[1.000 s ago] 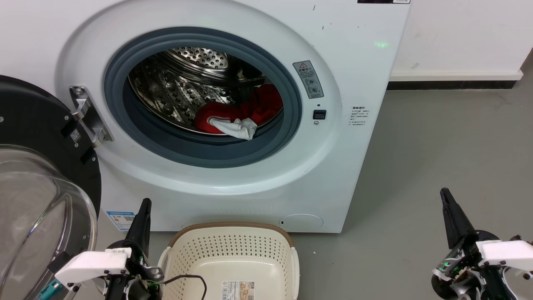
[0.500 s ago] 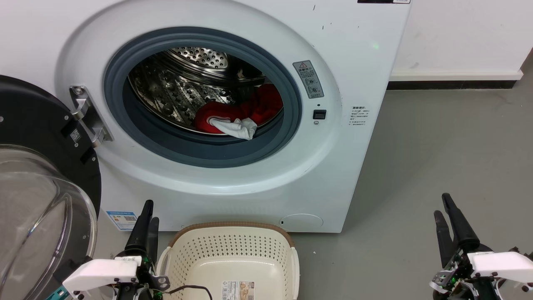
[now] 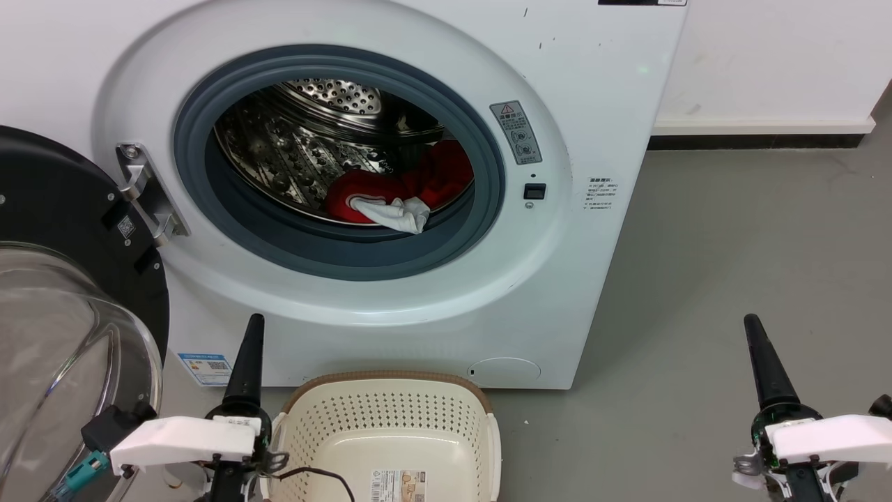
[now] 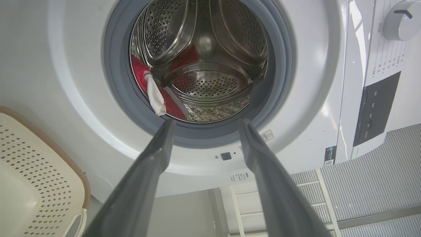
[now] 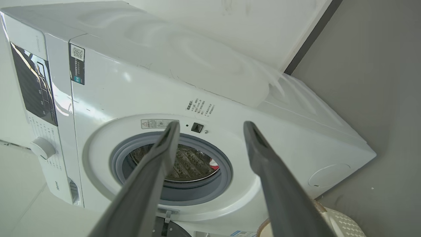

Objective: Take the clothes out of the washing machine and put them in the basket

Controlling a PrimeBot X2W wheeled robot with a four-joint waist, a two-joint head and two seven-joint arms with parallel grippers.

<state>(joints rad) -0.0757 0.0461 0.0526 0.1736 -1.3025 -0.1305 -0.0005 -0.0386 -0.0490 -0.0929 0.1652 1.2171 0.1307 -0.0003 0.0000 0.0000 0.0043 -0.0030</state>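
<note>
The washing machine (image 3: 592, 104) stands with its porthole open. Bright red clothes (image 3: 435, 174) lie low on the right side of the steel drum (image 3: 293, 153), and a small white cloth (image 3: 397, 213) droops from them onto the grey seal. The cream basket (image 3: 390, 380) sits on the floor in front of the machine, with only a paper label on its bottom. My left gripper (image 3: 254, 322) hovers just left of the basket, open with nothing between its fingers (image 4: 205, 123). My right gripper (image 3: 751, 322) is far to the right over the floor, open and holding nothing (image 5: 212, 125).
The black-framed glass door (image 3: 63, 293) is swung open at the left, close beside my left arm. Grey floor (image 3: 732, 230) stretches to the right of the machine up to a white wall with a dark skirting. A thin black cable loops over the basket's left edge.
Both grippers have twisted at the wrist, so their fingers now line up edge-on in the head view, and their tips stand slightly higher. The clothes and basket have not moved.
</note>
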